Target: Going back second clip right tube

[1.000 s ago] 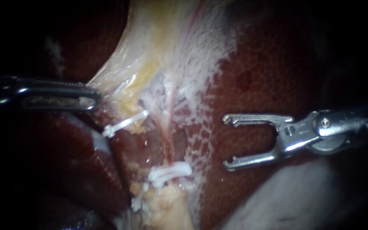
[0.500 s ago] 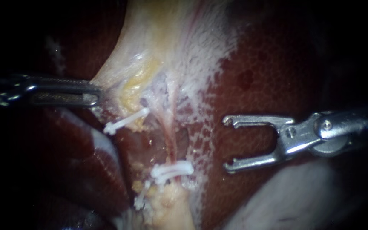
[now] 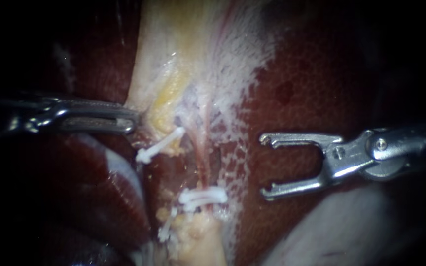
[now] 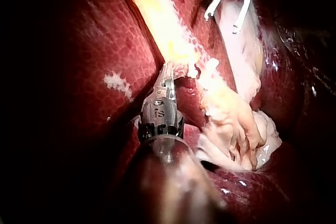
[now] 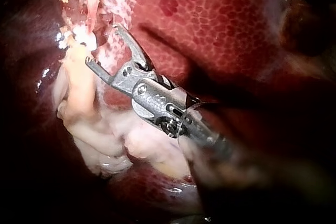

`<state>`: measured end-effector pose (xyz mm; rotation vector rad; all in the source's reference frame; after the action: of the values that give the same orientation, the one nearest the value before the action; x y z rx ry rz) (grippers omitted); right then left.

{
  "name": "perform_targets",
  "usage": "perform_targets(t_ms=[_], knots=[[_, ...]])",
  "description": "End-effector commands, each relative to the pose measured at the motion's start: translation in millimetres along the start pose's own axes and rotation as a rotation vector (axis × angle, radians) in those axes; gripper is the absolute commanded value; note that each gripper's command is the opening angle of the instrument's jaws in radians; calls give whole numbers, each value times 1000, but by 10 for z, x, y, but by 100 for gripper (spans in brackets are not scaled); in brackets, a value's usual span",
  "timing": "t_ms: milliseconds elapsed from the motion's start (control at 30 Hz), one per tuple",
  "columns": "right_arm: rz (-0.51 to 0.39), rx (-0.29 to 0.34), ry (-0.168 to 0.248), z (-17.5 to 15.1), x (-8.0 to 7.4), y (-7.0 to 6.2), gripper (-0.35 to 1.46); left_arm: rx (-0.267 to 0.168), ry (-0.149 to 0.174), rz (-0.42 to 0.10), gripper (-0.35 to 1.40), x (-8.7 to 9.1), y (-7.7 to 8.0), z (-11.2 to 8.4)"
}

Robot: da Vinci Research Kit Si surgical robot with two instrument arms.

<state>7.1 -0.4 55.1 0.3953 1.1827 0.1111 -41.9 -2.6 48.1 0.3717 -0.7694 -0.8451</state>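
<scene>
Left instrument: my shaft from the left. Its jaws are clamped together on the left edge of the pale tissue. I judge this grip keeps the sheet taut so the tubes stand exposed.
Upper clip: white and aslant, just beside my left jaws' tip at the pale tissue's lower left edge. It sits left of the right tube.
Lowest clip: white, at the yellowish stump below. I cannot tell what it closes.
Right tube: the task's thing, a thin pinkish strand running down from the pale tissue along the liver's speckled inner edge.
Crossing clips: white bars lying close together across the right tube's lower end. I judge there are two.
Right instrument: my shaft from the right. Its forked jaws stand wide apart with nothing between them. It sits over the liver, near the right tube but apart from it. I judge the jaws are held open and clear so they snag neither tube nor clips, which fits the going-back step.
Liver: dark red and mottled; it carries everything listed.
Writing: none readable on the tissue or clips.
</scene>
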Motion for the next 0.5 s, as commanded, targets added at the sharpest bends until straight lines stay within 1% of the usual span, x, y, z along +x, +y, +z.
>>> perform_targets(t_ms=[33, 233, 367, 500], knots=[[-5, 1, -1, 0, 0, 0, 60, 0, 2, 1, -20, 0, -1, 2], [-10, 1, 0, -1, 3, 1, 60, 3, 2, 1, -20, -2, -5, 12], [-10, 1, 0, -2, 3, 1, 60, 6, 8, 3, -20, -1, -7, 18], [-10, 2, 0, -2, 3, 0, 60, 8, 8, 4, -20, -1, -8, 22]])
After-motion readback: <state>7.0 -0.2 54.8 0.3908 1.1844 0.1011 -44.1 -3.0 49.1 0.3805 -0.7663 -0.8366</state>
